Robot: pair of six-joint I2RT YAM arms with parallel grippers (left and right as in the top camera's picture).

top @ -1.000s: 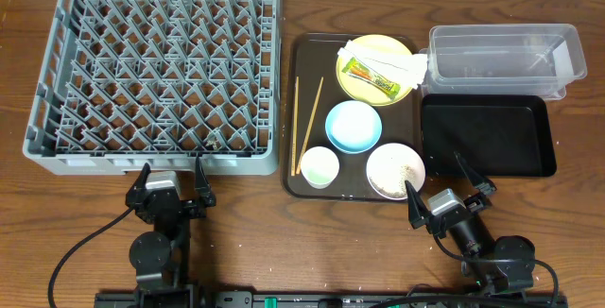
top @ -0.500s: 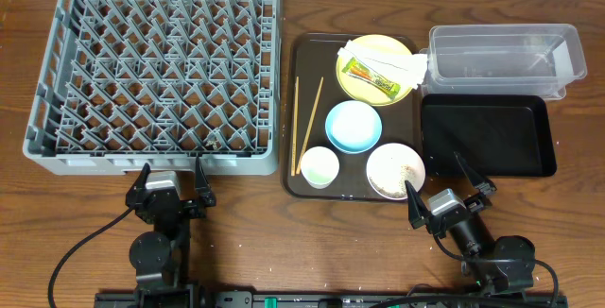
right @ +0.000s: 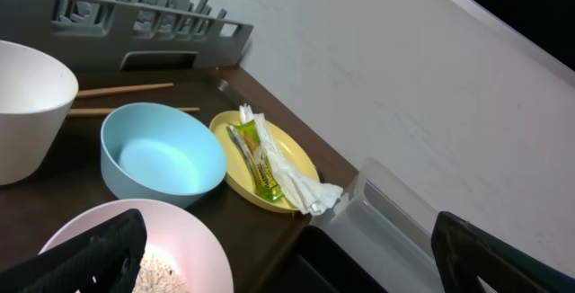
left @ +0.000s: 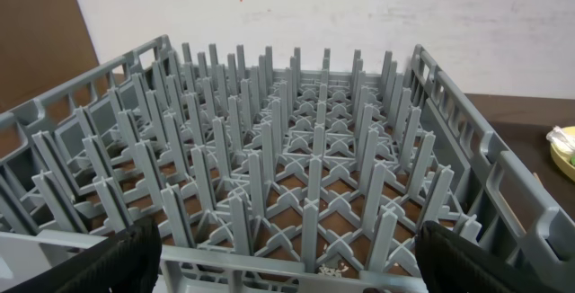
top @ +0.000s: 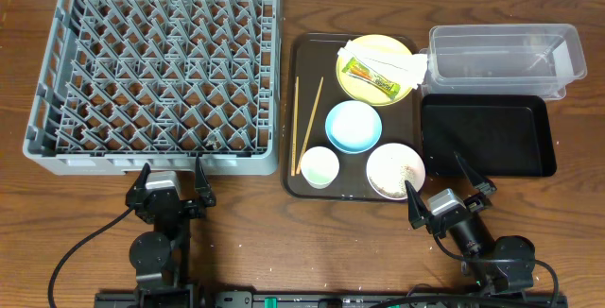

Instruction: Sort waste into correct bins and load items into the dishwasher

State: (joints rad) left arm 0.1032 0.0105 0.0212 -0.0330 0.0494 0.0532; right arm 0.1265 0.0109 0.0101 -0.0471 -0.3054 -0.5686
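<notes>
The grey dish rack stands at the left and fills the left wrist view. On the brown tray are the yellow plate with the green-and-yellow wrapper and napkin, the blue bowl, the white bowl holding rice, the white cup and two chopsticks. The clear tub and black tray lie at the right. My left gripper is open and empty before the rack. My right gripper is open and empty beside the white bowl.
The right wrist view shows the blue bowl, the plate with the wrapper, and the clear tub against a white wall. Bare brown table runs along the front, between the two arm bases.
</notes>
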